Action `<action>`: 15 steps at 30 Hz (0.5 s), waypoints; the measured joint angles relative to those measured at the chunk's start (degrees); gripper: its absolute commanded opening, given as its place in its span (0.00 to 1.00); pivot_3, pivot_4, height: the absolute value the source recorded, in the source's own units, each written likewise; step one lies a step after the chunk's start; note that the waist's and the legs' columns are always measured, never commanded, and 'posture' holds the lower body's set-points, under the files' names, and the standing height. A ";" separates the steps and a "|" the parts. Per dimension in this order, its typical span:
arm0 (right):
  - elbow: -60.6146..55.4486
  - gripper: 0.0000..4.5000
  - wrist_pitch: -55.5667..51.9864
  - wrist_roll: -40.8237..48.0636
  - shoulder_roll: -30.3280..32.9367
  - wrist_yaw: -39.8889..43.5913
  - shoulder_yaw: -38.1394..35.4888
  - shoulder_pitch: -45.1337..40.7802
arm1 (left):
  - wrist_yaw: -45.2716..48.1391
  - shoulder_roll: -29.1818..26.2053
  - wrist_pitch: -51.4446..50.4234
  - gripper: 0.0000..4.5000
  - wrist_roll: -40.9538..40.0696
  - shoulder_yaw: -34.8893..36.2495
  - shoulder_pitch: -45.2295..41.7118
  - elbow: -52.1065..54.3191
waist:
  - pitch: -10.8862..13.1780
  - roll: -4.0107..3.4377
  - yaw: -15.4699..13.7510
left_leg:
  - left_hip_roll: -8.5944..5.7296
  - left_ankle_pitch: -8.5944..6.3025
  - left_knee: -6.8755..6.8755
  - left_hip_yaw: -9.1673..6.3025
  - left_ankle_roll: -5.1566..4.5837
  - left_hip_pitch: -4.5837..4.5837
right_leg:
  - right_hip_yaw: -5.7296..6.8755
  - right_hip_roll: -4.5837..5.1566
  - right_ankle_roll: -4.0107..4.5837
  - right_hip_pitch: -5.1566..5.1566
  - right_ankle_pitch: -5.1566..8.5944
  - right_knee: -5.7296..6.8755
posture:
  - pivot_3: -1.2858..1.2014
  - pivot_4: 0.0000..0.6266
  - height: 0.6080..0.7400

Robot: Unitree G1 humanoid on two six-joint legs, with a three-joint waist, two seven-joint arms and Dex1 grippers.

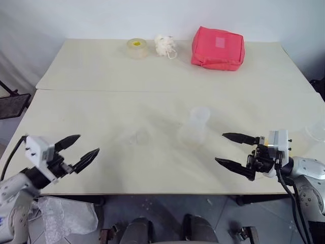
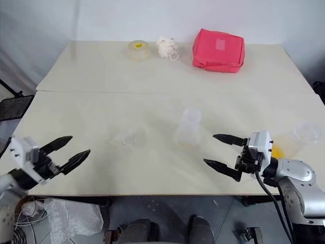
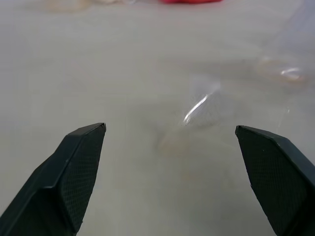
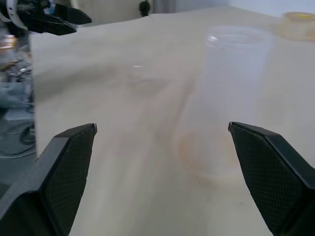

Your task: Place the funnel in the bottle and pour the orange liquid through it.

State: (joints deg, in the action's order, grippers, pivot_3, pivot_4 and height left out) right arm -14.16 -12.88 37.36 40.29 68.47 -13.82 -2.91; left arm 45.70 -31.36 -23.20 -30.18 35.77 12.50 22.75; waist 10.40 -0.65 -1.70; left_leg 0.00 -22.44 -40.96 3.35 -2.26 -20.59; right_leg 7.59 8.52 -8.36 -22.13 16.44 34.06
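bottle [image 1: 194,129]: clear conical plastic, standing mid-table [image 1: 152,107], unlabelled
funnel [image 1: 139,136]: see-through, lying just left of bottle
left gripper [image 1: 80,151]: gaping, holding nothing
right gripper [image 1: 232,149]: gaping, holding nothing
pouch [image 1: 218,48]: red fabric, sitting behind bottle

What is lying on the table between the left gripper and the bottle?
The funnel lies between the left gripper and the bottle, faint against the table in the left eye view. The rest is bare.

Bare test room: two plain pale tables [image 1: 101,76] pushed together against a blank white wall [image 1: 152,15].
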 measured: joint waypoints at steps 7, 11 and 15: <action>0.17 1.00 0.17 1.84 1.12 6.73 0.44 -1.66 | -3.88 1.73 0.77 1.00 -0.04 -1.53 3.77 4.30 | 0.00 -0.01 0.10 | 0.01 -0.03 0.03 -0.15 0.03 0.21 | 0.03 -0.01 0.01 0.25 0.00 -0.08 | 0.52 0.24 1.00; 1.28 1.00 0.45 1.62 1.12 7.70 1.35 -3.50 | -9.70 2.93 -0.02 1.00 1.50 -6.24 0.74 7.43 | 0.00 -0.01 0.15 | 0.00 -0.04 0.02 -0.19 0.03 0.25 | 0.03 -0.01 0.01 0.32 0.00 -0.07 | 0.52 0.24 1.00; 2.55 1.00 0.79 0.79 0.86 7.62 2.29 -4.86 | -15.54 3.22 -2.49 1.00 4.32 -12.82 -3.41 11.29 | 0.00 -0.01 0.16 | -0.02 -0.04 0.03 -0.21 0.03 0.27 | 0.04 -0.01 0.01 0.35 0.00 -0.06 | 0.52 0.24 1.00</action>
State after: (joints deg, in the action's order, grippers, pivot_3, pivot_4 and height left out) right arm -11.61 -12.10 38.15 41.15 76.08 -11.52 -7.77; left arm 30.16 -28.15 -25.69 -25.86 22.95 9.09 34.04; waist 10.40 -0.66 -1.53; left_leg -0.02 -22.48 -40.93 3.15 -2.23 -20.31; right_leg 7.63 8.52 -8.35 -21.78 16.44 34.00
